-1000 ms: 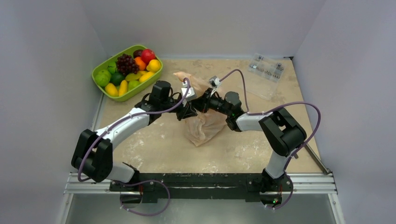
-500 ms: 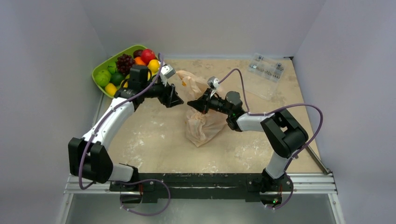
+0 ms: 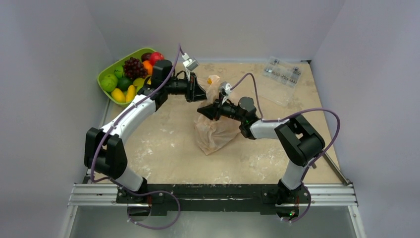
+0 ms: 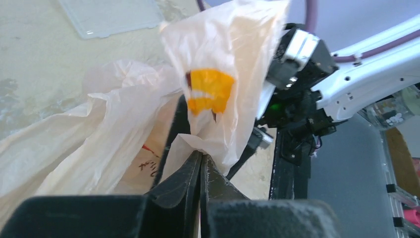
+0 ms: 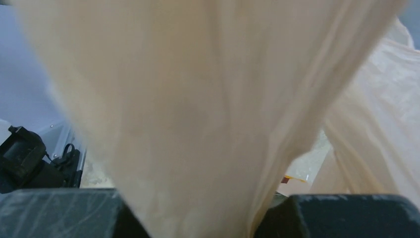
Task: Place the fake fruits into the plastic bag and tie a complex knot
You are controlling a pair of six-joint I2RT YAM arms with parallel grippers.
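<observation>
The left gripper (image 4: pixel 200 166) is clenched on a fold of the plastic bag (image 3: pixel 217 133), which sits mid-table (image 3: pixel 163 148) with its top held up. Bag film also runs between the half-parted jaws of the right gripper (image 3: pixel 203 111) — whether they grip it cannot be told. The fake fruits (image 3: pixel 133 74) lie in the green tray (image 3: pixel 105 74), far left.

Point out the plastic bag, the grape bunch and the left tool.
plastic bag (image 3: pixel 217 138), top external view, on its bulging lower body.
grape bunch (image 3: pixel 133 67), top external view, middle of the cluster.
left tool (image 4: pixel 200 159), left wrist view, between its fingertips.
</observation>
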